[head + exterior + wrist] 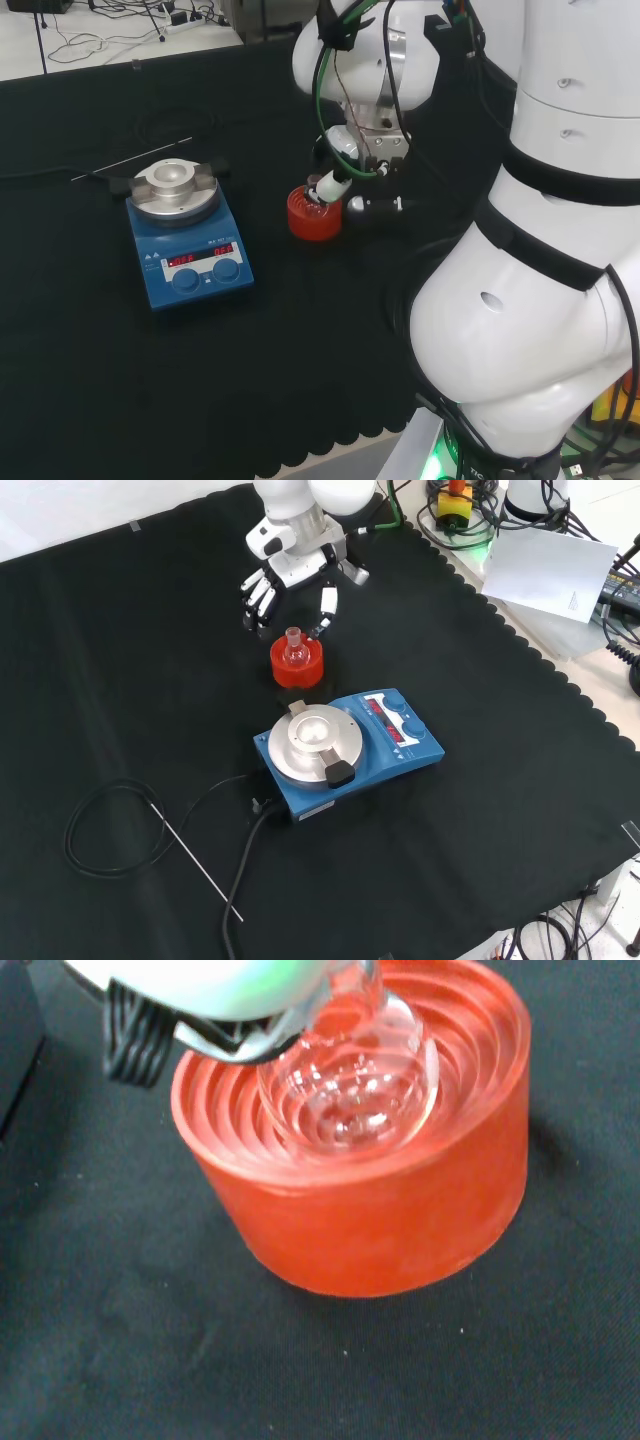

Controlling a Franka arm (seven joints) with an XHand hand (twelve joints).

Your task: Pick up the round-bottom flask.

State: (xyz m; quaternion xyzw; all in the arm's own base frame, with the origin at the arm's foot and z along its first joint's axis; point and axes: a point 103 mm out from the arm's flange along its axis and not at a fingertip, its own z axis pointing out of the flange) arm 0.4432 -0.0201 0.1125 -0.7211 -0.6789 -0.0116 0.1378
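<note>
You see a tabletop (500, 810) under black cloth with a wavy edge, and loose cables and a sheet of paper (548, 562) lie past that edge in the front view. The front view shows you the hand (290, 575) just behind the red ring (297, 666) with its fingers (258, 598) bent and about half open, holding nothing, while the wrist view shows you the ring's ribbed steps. The clear flask (350, 1090) sits upright in the red ring, looks empty, and stands near the blue heater box (345, 752).
</note>
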